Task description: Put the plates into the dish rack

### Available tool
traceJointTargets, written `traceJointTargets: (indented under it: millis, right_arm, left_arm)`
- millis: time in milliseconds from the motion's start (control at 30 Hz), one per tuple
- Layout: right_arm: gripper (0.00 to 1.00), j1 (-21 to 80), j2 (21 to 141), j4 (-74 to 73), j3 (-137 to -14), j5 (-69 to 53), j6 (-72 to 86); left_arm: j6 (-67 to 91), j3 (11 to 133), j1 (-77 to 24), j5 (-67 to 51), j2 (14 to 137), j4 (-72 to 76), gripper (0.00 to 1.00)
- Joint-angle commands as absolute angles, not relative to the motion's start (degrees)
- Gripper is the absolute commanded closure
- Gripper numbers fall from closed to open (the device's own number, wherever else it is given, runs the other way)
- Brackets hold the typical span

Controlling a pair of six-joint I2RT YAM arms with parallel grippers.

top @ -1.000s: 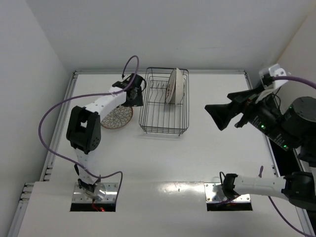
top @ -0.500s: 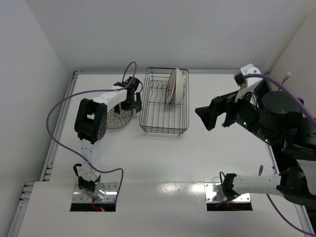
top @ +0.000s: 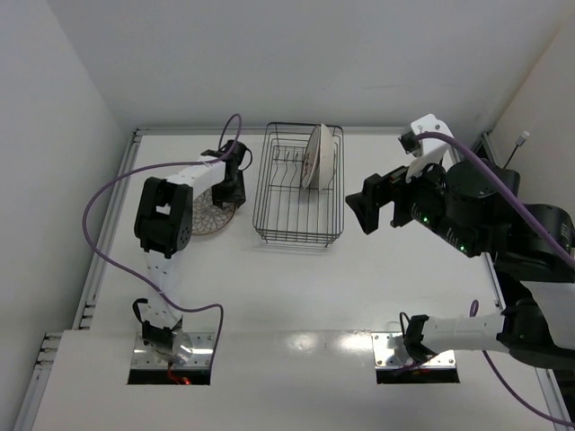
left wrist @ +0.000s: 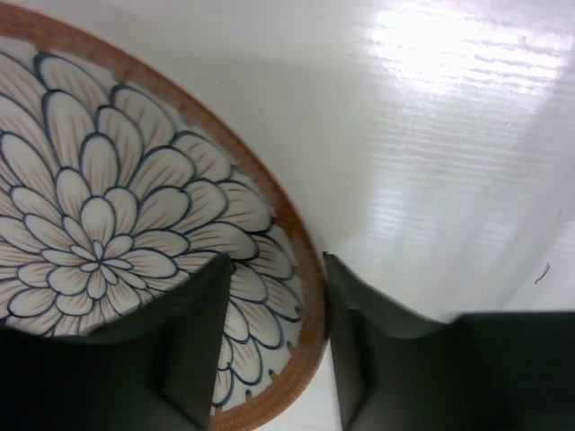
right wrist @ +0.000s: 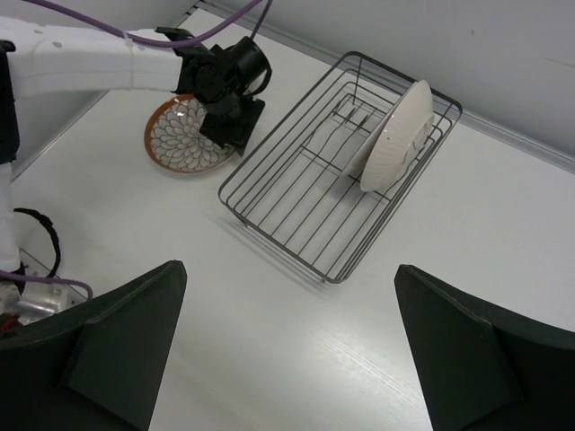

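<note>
My L gripper (left wrist: 274, 265): jaws part-way apart, straddling the rim of the brown-rimmed plate (left wrist: 108, 233). The inner finger sits over the petal pattern. The outer one is over bare table (left wrist: 431, 135), just outside the rim. Some pattern & the brown rim show in the gap btwn them. Can't tell if either pad presses on the rim. The plate lies flat on the table, face up.

From overhead I'm at that plate's far-right edge, the side twd the dish rack (top: 292, 215). My L arm (top: 193, 175) reaches out from the near left w/ a purple cable (top: 99, 202) looping off it.

My R gripper (right wrist: 287, 269): jaws wide apart, holding nothing. It hangs in the air right of the rack, well apart from it, fingers aimed left twd it. Its cam looks down across the rack & over to the L gripper at the flat plate.

The dish rack is black wire, long axis running near-to-far. It sits at the far middle of the table, just beside the flat plate on its right. Plate & rack don't touch.

Inside it, at the far-right end, the racked plates (top: 314, 154) stand on edge among the upright tines, a white underside showing. Looks like two close together, but can't be sure it's more than one.
</note>
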State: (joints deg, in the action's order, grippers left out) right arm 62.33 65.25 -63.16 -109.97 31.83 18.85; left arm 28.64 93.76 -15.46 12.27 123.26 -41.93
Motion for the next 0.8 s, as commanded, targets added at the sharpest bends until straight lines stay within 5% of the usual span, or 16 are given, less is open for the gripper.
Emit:
traceJointTargets:
  millis: [0, 33, 167, 767]
  right_arm:
    - [0.01, 62.23, 67.41, -62.84, -111.09, 33.57, 16.27]
    - [0.01, 62.23, 67.41, -62.84, -111.62, 33.57, 15.65]
    - [0.01, 61.09, 69.69, -63.37, -112.24, 33.05, 14.42]
    - [0.01, 54.59, 74.53, -56.34, -110.30, 24.44, 11.61]
  left_arm:
    - [27.86, 91.50, -14.06, 9.76, 123.84, -41.13, 0.62]
    - [27.86, 91.49, -14.06, 9.76, 123.84, -41.13, 0.75]
    - [27.33, 91.49, -13.54, 9.23, 124.89, -41.13, 0.99]
    - [34.62, 90.79, -13.54, 8.17, 110.75, -43.32, 1.00]
